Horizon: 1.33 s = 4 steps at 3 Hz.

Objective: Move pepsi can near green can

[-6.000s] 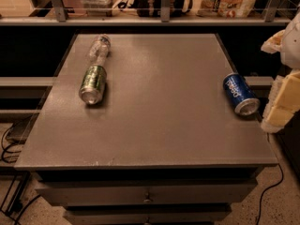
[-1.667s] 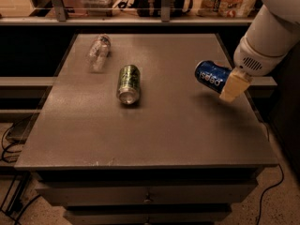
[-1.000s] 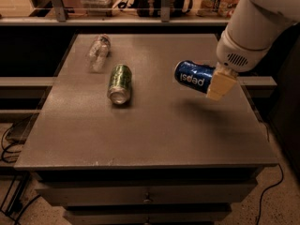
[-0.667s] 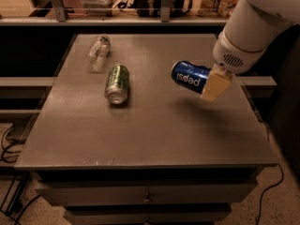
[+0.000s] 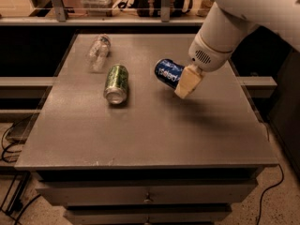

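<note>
The pepsi can [image 5: 168,72] is blue with white lettering and lies on its side, held above the grey table [image 5: 140,130] near its middle. My gripper [image 5: 183,81] comes in from the upper right on a white arm and is shut on the pepsi can's right end; one beige finger [image 5: 188,81] shows in front. The green can [image 5: 116,83] lies on its side on the table, a short gap to the left of the pepsi can.
A clear plastic bottle [image 5: 98,53] lies on its side at the table's back left, just behind the green can. A shelf with clutter [image 5: 140,3] runs behind the table. Drawers [image 5: 145,198] sit under the front edge. Cables lie on the floor at left.
My gripper has carried the pepsi can from the table's right edge leftward to near the middle. The view has not shifted, but the green can has moved.
</note>
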Each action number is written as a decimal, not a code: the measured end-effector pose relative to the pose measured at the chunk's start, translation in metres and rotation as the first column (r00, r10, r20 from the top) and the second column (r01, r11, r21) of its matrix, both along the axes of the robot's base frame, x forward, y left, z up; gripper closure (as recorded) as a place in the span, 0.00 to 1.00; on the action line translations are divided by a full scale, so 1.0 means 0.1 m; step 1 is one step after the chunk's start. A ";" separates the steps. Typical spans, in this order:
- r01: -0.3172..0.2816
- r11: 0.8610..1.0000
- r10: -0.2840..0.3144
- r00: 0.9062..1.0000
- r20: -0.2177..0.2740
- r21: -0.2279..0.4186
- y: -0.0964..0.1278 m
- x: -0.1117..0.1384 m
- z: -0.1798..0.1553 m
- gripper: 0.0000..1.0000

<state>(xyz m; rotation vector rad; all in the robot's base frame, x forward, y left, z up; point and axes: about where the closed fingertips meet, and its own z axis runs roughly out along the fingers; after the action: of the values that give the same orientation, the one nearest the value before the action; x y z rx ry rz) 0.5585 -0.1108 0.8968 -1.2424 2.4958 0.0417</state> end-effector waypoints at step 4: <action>0.069 0.969 -0.032 0.987 -0.155 0.237 0.93 0.32 -0.24 0.12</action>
<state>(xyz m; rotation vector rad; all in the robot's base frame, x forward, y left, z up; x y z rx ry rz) 0.5901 -0.0183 0.8730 -1.1105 2.5534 0.4290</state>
